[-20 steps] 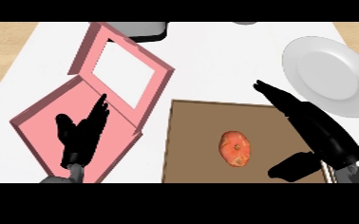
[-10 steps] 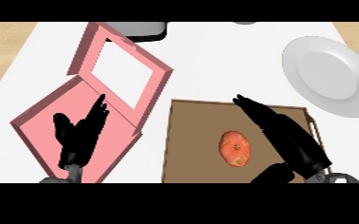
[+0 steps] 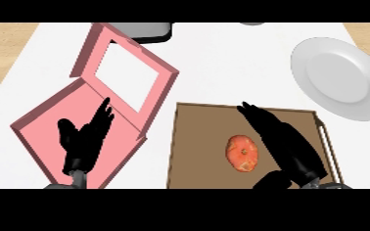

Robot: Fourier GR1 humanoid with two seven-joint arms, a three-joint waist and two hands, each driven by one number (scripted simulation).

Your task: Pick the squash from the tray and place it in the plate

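An orange squash [image 3: 242, 153] lies on the brown tray [image 3: 202, 142] at the lower middle. My right hand [image 3: 285, 144] is over the tray just right of the squash, fingers straight and pointing up the view, thumb low at the bottom edge; it is open and holds nothing. The white plate [image 3: 334, 76] sits at the right edge, beyond the tray's far right corner. My left hand [image 3: 85, 139] rests open over the pink box at the lower left.
An open pink box [image 3: 123, 85] with a white-windowed lid lies left of the tray. A dark grey object [image 3: 148, 30] and a small grey item [image 3: 253, 23] show at the counter's far edge. White counter lies between the tray and the plate.
My right hand has moved left across the tray, from near its right side to just beside the squash. The left hand and the squash have not moved.
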